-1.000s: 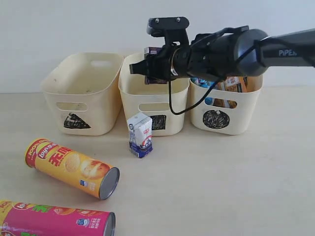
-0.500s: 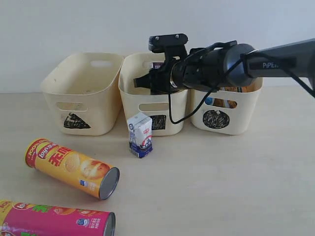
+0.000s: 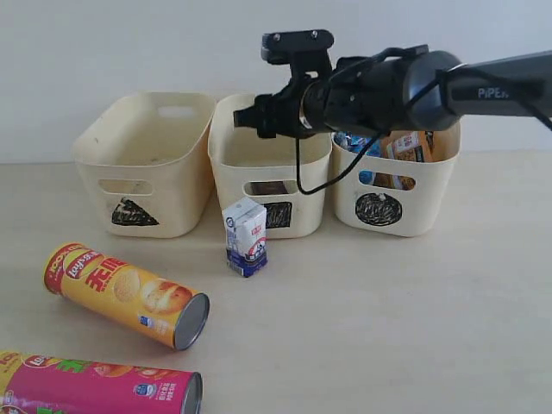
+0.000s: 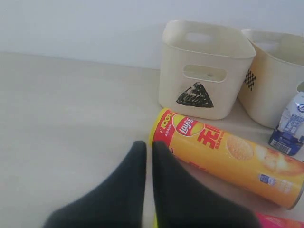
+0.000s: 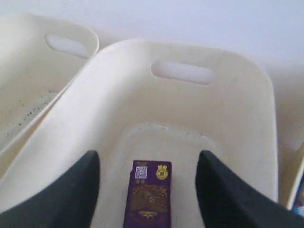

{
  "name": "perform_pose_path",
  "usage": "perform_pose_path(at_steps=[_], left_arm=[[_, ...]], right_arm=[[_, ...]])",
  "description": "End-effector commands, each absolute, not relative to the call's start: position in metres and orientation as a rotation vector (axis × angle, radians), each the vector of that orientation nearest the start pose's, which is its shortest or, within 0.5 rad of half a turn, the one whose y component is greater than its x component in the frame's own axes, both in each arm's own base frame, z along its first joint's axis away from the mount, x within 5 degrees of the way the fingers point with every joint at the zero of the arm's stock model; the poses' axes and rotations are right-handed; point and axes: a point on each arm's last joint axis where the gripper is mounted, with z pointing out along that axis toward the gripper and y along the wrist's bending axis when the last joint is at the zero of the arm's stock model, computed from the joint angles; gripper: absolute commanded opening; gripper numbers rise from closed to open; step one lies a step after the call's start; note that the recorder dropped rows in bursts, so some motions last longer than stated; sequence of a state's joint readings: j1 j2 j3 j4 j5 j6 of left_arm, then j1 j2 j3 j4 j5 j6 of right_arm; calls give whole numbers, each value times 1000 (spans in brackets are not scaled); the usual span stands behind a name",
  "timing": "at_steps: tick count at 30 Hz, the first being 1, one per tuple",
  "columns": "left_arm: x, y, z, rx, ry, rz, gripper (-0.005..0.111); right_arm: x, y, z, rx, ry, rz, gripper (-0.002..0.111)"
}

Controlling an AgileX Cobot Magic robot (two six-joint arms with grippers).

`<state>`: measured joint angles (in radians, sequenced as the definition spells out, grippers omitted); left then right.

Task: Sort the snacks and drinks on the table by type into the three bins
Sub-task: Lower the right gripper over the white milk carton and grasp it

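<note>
My right gripper (image 3: 257, 118) hangs open over the middle bin (image 3: 233, 159), the one with the square mark. The dark purple carton (image 5: 148, 194) lies flat on that bin's floor, below and between the spread fingers, untouched. The white and blue carton (image 3: 246, 235) stands on the table (image 3: 388, 319) in front of that bin. The yellow-orange tube (image 3: 125, 293) and the magenta tube (image 3: 95, 388) lie at the front left. My left gripper (image 4: 145, 145) is shut and empty, its tips in the air above the table.
The triangle bin (image 3: 142, 164) at the left holds nothing I can see. The circle bin (image 3: 392, 203) at the right holds the blue bag (image 3: 354, 142) and the orange bag (image 3: 405, 147). The right arm stretches across above the circle bin.
The right gripper dipped into the middle bin with the purple carton, let it go and rose. The carton now lies on the bin floor.
</note>
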<state>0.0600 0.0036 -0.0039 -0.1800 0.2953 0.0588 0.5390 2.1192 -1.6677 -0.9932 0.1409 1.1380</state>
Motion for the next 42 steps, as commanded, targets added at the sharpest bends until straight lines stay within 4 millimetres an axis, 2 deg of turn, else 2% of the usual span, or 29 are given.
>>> perform_pose_path(at_steps=[1,5,6,8,13,20,23,28,37,42], left_arm=[[55,-1,187,-118,1768,-86,4],[55,-1,187,-118,1768,-86,4],[55,-1,187,-118,1768,-86,4],[55,-1,187,-118,1768,-86,4],[55,-1,187,-118,1768,-86,4],[55,-1,187,-118,1768,-86,4],[55,-1,187,-118,1768,-86,4],[55,-1,187,-118,1768,-86,4],[55,-1,187,-118,1768,-86,4],[55,-1,187,-118,1768,-86,4]], right_arm=[[428,235,285,-238,1947,261,31],[412,228,306,-160,1990,134,3],[408,227,309,-152,2005,101,0],[398,226,313,-177,2052,23,0],[373,236,310,-419,2201,-103,0],[342,244,293,-775,2473,-29,0],[334,246,289,-865,2538,22,0],[328,250,284,-872,2591,121,0],[325,253,248,-852,2558,199,0],[325,255,241,-818,2528,254,3]])
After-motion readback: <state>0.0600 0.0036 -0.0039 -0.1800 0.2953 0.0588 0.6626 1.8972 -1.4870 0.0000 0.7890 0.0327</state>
